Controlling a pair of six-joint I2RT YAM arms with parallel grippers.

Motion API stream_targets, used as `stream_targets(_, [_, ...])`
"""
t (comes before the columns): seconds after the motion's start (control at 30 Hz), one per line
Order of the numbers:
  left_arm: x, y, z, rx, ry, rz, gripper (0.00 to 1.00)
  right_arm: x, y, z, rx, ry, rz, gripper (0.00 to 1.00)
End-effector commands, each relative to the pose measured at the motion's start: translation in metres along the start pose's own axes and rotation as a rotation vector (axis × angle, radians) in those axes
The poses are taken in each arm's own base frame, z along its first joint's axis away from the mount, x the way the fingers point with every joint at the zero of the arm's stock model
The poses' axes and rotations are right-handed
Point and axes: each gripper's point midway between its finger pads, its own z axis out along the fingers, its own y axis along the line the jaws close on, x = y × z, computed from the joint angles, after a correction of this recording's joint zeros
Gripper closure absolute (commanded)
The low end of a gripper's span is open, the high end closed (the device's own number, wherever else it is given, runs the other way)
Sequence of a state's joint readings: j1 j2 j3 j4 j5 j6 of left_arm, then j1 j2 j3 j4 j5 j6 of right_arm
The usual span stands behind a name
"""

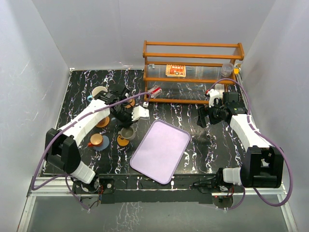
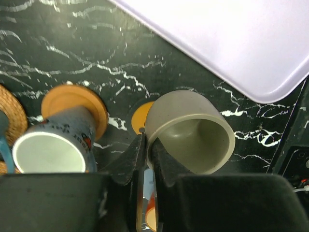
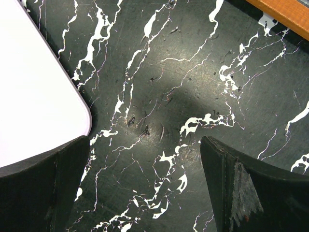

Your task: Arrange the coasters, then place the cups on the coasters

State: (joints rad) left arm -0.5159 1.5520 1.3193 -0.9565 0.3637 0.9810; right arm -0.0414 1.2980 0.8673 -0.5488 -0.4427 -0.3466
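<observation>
The orange coaster (image 2: 138, 121) is mostly hidden behind the olive-grey cup (image 2: 193, 130) in the left wrist view, with only a sliver seen. The cup hangs over it and does not rest on it. The rattan coaster (image 2: 9, 116) is cut off at the left edge, and the blue-grey mug (image 2: 53, 145) is partly hidden low in that view. The olive-grey cup, matte and plain with a paler rim, is pinched by its wall between the left fingers (image 2: 133, 159), near the lilac tray (image 2: 231, 43). The right fingers (image 3: 246, 188) are held spread wide over the black marbled bench (image 3: 183, 72).
</observation>
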Motion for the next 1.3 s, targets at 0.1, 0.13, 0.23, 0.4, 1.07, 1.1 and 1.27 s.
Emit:
stream_targets(0.1, [0.034,-0.002,-0.002,-0.002,-0.015,-0.064,1.0,-0.011,-0.005,-0.002,0.017,-0.036,-0.028,0.02])
stream_targets(0.13, [0.038,0.0,0.0,-0.004,-0.008,-0.075,1.0,-0.011,-0.005,-0.002,0.018,-0.036,-0.029,0.02])
stream_targets(0.23, [0.049,0.004,0.006,-0.007,0.008,-0.098,1.0,-0.011,-0.006,-0.002,0.021,-0.036,-0.029,0.02])
stream_targets(0.4, [0.058,0.008,0.012,-0.014,0.021,-0.141,1.0,-0.01,-0.006,-0.002,0.022,-0.034,-0.029,0.02])
stream_targets(1.07, [0.076,0.0,0.017,-0.109,0.064,-0.384,1.0,-0.011,-0.007,-0.002,0.025,-0.036,-0.031,0.02])
stream_targets(1.1, [0.077,-0.001,0.017,-0.11,0.065,-0.382,1.0,-0.011,-0.007,-0.003,0.025,-0.036,-0.031,0.02])
stream_targets(1.27, [0.078,0.004,0.017,-0.133,0.068,-0.378,1.0,-0.011,-0.007,-0.002,0.024,-0.034,-0.03,0.02])
